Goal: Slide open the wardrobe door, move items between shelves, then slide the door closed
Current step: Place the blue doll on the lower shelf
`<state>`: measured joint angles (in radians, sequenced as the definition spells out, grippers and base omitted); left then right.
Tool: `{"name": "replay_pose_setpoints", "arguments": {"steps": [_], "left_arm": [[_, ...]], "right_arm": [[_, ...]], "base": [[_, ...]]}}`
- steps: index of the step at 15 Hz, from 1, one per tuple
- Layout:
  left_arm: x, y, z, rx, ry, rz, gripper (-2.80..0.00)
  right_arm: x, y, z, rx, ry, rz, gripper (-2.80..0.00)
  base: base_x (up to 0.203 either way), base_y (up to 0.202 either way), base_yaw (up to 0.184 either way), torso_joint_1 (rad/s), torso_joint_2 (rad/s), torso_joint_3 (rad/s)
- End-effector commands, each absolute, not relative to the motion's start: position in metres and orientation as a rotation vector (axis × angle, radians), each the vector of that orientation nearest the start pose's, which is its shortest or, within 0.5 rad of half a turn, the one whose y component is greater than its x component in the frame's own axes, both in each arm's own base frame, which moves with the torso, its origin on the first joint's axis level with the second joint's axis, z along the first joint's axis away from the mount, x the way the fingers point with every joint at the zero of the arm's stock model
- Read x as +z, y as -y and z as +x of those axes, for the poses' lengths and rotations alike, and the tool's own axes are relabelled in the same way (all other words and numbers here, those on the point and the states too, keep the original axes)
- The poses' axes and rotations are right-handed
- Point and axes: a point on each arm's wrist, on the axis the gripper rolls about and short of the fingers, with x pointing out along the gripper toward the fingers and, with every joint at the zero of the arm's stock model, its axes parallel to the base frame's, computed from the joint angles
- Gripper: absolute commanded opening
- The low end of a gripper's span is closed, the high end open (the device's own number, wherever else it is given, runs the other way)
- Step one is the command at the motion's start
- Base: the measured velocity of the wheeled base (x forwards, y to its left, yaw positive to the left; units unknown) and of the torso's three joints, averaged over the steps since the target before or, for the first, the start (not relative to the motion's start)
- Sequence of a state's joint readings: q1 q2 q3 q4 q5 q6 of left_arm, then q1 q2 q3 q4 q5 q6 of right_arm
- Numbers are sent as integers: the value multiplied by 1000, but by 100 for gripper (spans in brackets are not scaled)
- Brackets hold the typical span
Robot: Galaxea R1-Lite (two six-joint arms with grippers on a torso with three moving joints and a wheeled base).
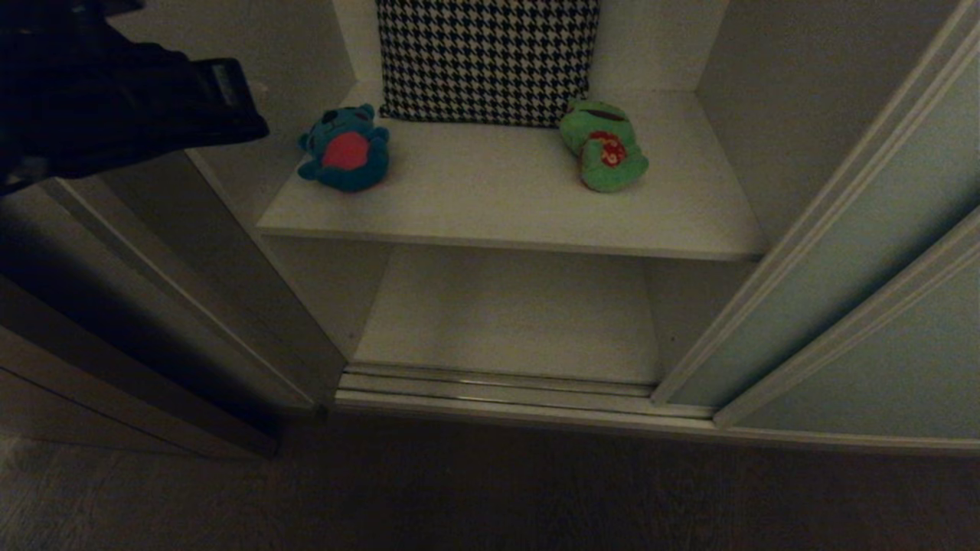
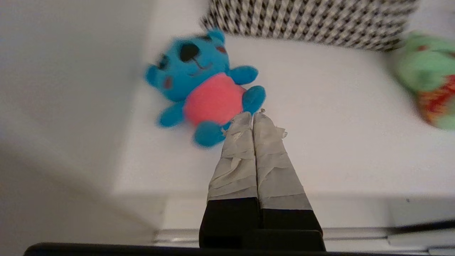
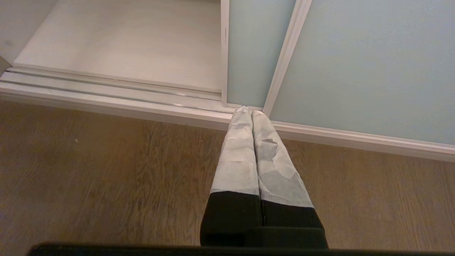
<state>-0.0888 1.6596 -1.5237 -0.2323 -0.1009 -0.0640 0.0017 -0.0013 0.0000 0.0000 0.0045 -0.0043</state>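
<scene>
Left tool (image 2: 253,115): taped fingers pressed flat together with no gap, holding nothing; it hangs in front of the upper shelf (image 1: 505,207), its tips pointing towards the teal-blue bear (image 2: 204,96) but well short of it. In the head view the left arm (image 1: 115,107) shows as a dark mass at the upper left, outside the wardrobe opening. Right tool (image 3: 251,113): likewise fully closed and empty, held low over the wooden floor (image 3: 106,170), tips pointing at the bottom track where the frame of the sliding wardrobe door (image 3: 355,64) meets the sill. Door: pale grey-green panel, slid aside to the right, leaving the compartment open. Upper shelf: white board carrying both toys. Teal-blue bear: lying on its back, red belly up, at the left end near the side wall. Green frog (image 1: 603,145): lying at the right end, red markings up, well apart from the bear. Houndstooth cushion (image 1: 487,57): standing against the back wall, between and behind the two toys. Lower shelf (image 1: 505,314): white board beneath the upper one.
</scene>
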Motion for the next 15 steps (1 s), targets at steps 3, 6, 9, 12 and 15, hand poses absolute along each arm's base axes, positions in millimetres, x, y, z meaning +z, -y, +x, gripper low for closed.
{"name": "replay_pose_setpoints", "arguments": {"steps": [3,6,9,12,15], "left_arm": [[298,50,415,-210,-14,-91,-280],[295,59,443,-198,35,-140,0],[290,62,451,-197,42,-186,0],[289,63,451,-171,32,-241,0],[297,63,446,-128,58,-268,0]], "right_arm": [[75,0,-23,7,3,-5,-280],[75,0,-23,9,2,-5,-280],[75,0,-23,8,2,-5,-280],[75,0,-23,8,3,-5,-280],[75,0,-23,8,3,-5,-280]], "base": [[0,0,0,0,0,0],[0,0,0,0,0,0],[0,0,0,0,0,0],[0,0,0,0,0,0],[0,0,0,0,0,0]]}}
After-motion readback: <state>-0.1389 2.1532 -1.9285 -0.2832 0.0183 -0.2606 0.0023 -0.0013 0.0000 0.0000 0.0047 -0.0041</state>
